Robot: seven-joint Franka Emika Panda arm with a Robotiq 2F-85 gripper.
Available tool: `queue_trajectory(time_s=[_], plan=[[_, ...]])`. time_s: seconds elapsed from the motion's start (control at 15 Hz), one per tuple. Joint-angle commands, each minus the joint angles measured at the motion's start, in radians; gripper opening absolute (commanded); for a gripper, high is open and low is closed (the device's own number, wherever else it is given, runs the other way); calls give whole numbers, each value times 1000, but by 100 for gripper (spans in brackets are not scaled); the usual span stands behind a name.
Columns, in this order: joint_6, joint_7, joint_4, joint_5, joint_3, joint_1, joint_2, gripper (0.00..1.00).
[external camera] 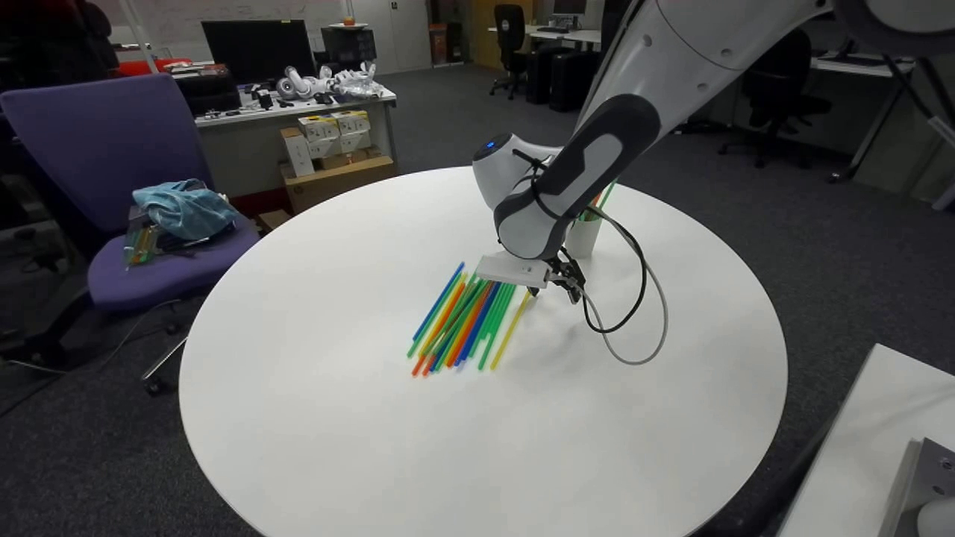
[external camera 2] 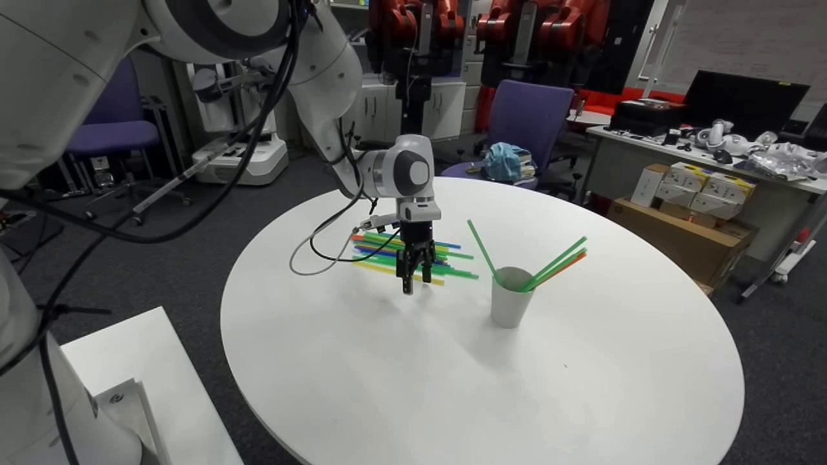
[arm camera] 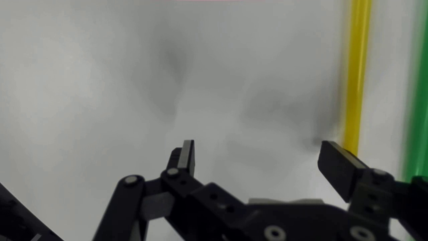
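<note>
My gripper (arm camera: 258,141) stands open low over the white round table, with nothing between its fingers. Nearest to it is a yellow straw (arm camera: 357,73), which passes just outside the right-hand finger in the wrist view; I cannot tell whether they touch. Beyond it lies a green straw (arm camera: 419,127). In both exterior views the yellow straw (external camera: 511,330) is at the edge of a flat pile of blue, green, orange and yellow straws (external camera: 455,321). A pale cup (external camera 2: 509,307) stands upright near the gripper (external camera 2: 417,284), holding several green and orange straws (external camera 2: 557,263); the arm partly hides it in an exterior view.
A looped cable (external camera: 664,321) hangs from the wrist over the round table (external camera: 477,447). A purple chair (external camera: 112,149) bearing a blue cloth (external camera: 186,209) stands beside the table. Farther off is a cluttered desk (external camera: 254,112) with boxes under it.
</note>
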Motion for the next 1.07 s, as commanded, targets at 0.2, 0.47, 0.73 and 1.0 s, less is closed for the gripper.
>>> queue_trajectory(time_s=[0.2, 0.47, 0.73, 1.0], plan=[[-23, -3, 13, 16, -5, 4, -22, 100], [-35, 3, 47, 14, -14, 2, 8, 100], [-27, 3, 56, 5, -25, 3, 18, 100], [-20, 5, 59, 3, -31, 3, 24, 100]])
